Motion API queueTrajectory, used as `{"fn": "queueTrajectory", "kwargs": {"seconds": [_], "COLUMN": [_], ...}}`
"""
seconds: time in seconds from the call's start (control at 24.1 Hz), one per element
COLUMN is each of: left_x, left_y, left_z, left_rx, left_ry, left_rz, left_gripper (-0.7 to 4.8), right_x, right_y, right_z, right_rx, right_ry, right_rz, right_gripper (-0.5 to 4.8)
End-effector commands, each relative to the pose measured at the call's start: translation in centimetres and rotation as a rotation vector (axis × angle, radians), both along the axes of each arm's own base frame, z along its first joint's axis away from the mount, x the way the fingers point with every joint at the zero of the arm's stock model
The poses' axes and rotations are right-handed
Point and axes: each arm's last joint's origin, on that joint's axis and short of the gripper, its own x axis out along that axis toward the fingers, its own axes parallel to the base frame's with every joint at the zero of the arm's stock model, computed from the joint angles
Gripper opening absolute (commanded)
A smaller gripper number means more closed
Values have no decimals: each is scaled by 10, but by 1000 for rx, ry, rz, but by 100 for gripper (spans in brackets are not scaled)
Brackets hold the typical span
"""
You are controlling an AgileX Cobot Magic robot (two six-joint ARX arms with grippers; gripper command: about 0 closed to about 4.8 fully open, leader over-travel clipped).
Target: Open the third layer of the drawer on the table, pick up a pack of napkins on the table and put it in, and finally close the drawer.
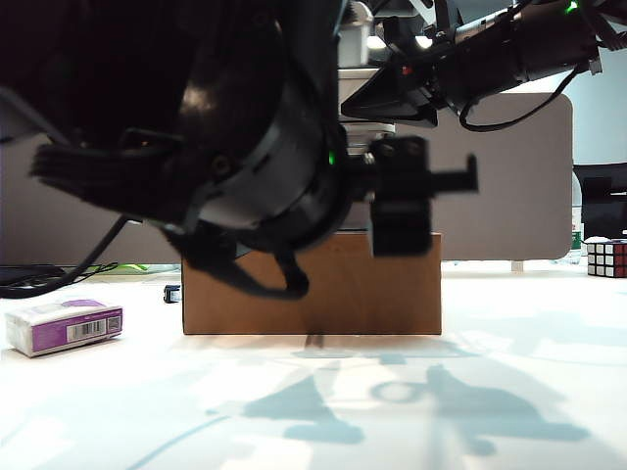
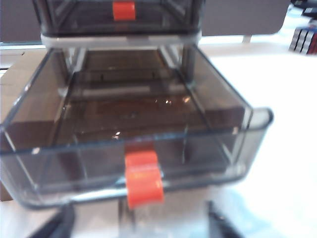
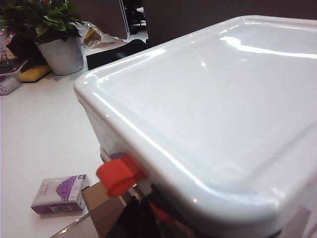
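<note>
One step of three done, judging by the left wrist view: the third layer (image 2: 133,144) of the drawer (image 3: 208,114) pulled well out and empty, red handle (image 2: 143,178) just ahead of the left gripper (image 2: 141,225), fingers apart, clamped on nothing. Pack of napkins (image 1: 64,326) untouched at about eight o'clock on the table (image 1: 509,392), left of the cardboard box (image 1: 312,284). Pick-up, drop-in and closing left. Right gripper parked above the cabinet top, in the exterior view; fully shut.
</note>
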Motion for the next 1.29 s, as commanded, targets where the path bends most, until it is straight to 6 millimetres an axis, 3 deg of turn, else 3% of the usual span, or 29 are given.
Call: {"fn": "queueTrajectory", "kwargs": {"seconds": [0.04, 0.08, 0.21, 0.29, 0.33, 0.62, 0.75, 0.87, 1.0, 1.12, 1.21, 1.29], "left_x": [-23, -36, -44, -38, -32, 10, 41, 68, 83, 86, 90, 95], "left_y": [0, 3, 18, 39, 54, 133, 165, 200, 235, 244, 243, 239], "left_z": [8, 18, 38, 51, 59, 99, 101, 92, 89, 88, 88, 82], "left_rx": [63, 98, 167, 210, 216, 181, 141, 115, 97, 100, 202, 315], "left_ry": [-14, -23, 10, 87, 149, 317, 417, 504, 524, 519, 478, 447], "left_rz": [27, 26, -15, -52, -61, -70, -212, -233, -69, -31, -133, -295], "left_gripper": [291, 286, 272, 202, 159, 160, 79, 88, 155, 155, 157, 276], "right_x": [0, 0, 0, -1, -1, -2, -2, -2, -2, -2, -2, -2], "right_y": [0, 0, 0, 0, 0, 1, 1, 0, 0, 0, 0, 0], "right_z": [3, 2, 1, 0, -1, -4, -4, -5, -5, -5, -5, -5], "right_rx": [1, -1, -4, -4, -8, -17, -15, -12, -4, -3, -4, -4], "right_ry": [-13, -6, 6, 20, 33, 65, 69, 78, 89, 89, 90, 91], "right_rz": [-4, -3, 8, 21, 23, 41, 40, 39, 37, 37, 37, 37], "right_gripper": [-6, -6, -6, -6, -6, -6, -6, -6, -6, -6, -6, -6]}}
